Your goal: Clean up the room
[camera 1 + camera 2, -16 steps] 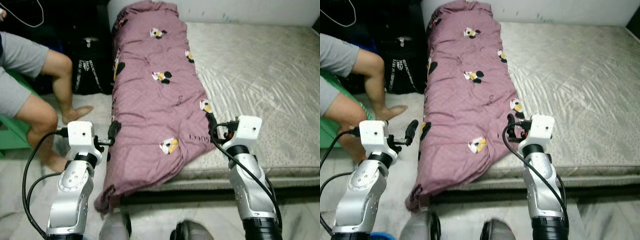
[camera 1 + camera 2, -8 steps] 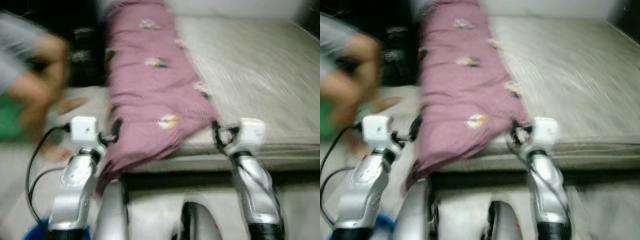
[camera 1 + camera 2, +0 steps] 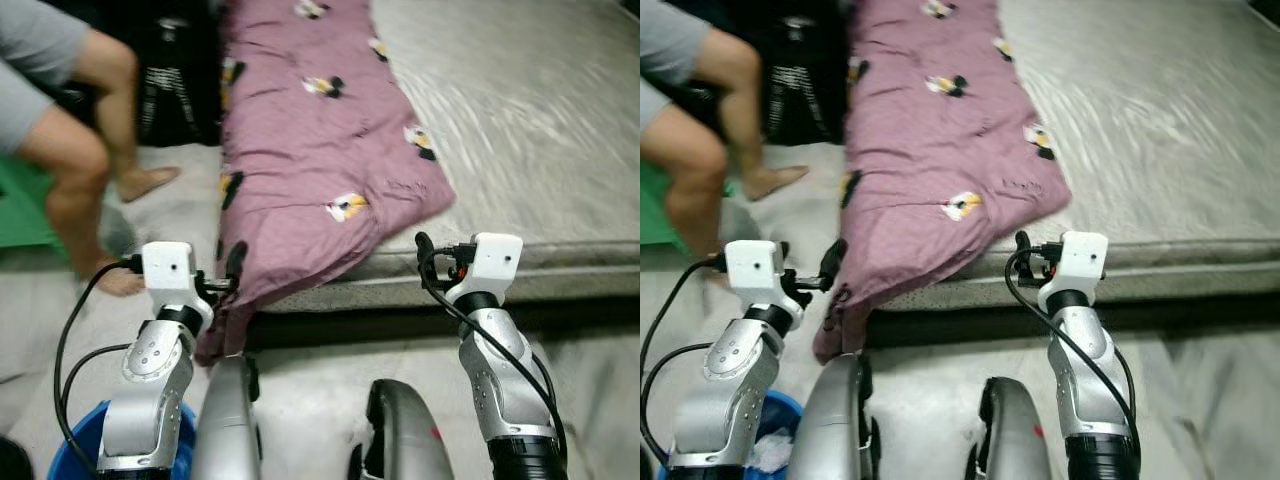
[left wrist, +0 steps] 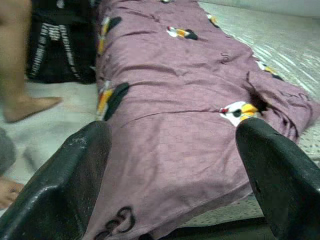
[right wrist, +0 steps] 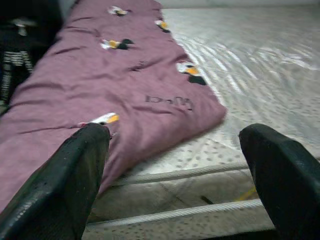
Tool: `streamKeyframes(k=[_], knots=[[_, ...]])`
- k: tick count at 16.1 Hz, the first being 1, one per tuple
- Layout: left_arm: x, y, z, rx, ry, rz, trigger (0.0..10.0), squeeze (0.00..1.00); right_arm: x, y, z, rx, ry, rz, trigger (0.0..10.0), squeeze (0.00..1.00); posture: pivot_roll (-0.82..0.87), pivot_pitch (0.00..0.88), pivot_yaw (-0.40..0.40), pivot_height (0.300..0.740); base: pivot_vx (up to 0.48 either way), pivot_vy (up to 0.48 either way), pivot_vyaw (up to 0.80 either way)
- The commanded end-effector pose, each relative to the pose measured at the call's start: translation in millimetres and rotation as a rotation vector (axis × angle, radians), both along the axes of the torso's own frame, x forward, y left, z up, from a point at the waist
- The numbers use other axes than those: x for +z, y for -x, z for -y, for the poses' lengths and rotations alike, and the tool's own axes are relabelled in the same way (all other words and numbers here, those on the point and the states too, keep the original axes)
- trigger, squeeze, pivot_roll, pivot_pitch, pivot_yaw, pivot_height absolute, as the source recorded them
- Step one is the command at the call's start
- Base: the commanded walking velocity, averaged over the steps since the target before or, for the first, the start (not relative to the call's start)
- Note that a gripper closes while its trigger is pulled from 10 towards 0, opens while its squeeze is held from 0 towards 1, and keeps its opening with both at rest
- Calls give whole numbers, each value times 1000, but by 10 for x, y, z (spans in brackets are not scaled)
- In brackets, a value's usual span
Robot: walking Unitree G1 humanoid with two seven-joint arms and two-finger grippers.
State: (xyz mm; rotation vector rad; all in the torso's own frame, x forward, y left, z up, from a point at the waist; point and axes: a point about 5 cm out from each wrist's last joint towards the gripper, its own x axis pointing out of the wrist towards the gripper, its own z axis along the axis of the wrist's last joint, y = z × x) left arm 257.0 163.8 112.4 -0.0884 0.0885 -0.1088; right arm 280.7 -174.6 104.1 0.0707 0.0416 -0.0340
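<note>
A mauve quilt (image 3: pixel 310 150) printed with cartoon figures lies along the left side of a pale mattress (image 3: pixel 540 120), and its near end hangs over the mattress edge toward the floor. My left gripper (image 3: pixel 232 265) is held up just short of that hanging end, by the bed's corner. In the left wrist view its fingers (image 4: pixel 65 190) stand wide apart with the quilt (image 4: pixel 175 100) beyond them. My right gripper (image 3: pixel 422 245) hovers before the mattress edge, right of the quilt's corner. It is open, with nothing between its fingers (image 5: pixel 285 175).
A person (image 3: pixel 70 150) sits at the left with bare legs and feet on the floor, on a green seat (image 3: pixel 20 215). A black bag (image 3: pixel 175 90) stands by the bed. A blue bin (image 3: pixel 70 465) is at my lower left. My silver legs (image 3: pixel 225 420) stand on pale floor.
The whole picture has shifted: the camera moved back and tilted down, so the bed edge sits higher and the blue bin has come into view. Both arms keep their pose.
</note>
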Motion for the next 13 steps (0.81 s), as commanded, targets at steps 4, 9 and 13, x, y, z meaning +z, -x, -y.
streamKeyframes(k=[4, 9, 13], knots=[[33, 10, 0, -6, 5, 10, 10000, 0, 61, -8, 27, -9, 8, 15, 10000, 0, 18, 128, -56, 614, 395, 0, 0], [31, 19, 22, -9, 11, 8, 10000, 0, 62, -12, 23, -8, 12, 13, 10000, 0, 19, 129, -57, 614, 401, 0, 0], [34, 12, 24, -7, 10, 7, 10000, 0, 62, -12, 24, -11, 14, 12, 10000, 0, 19, 129, -57, 614, 373, 0, 0]])
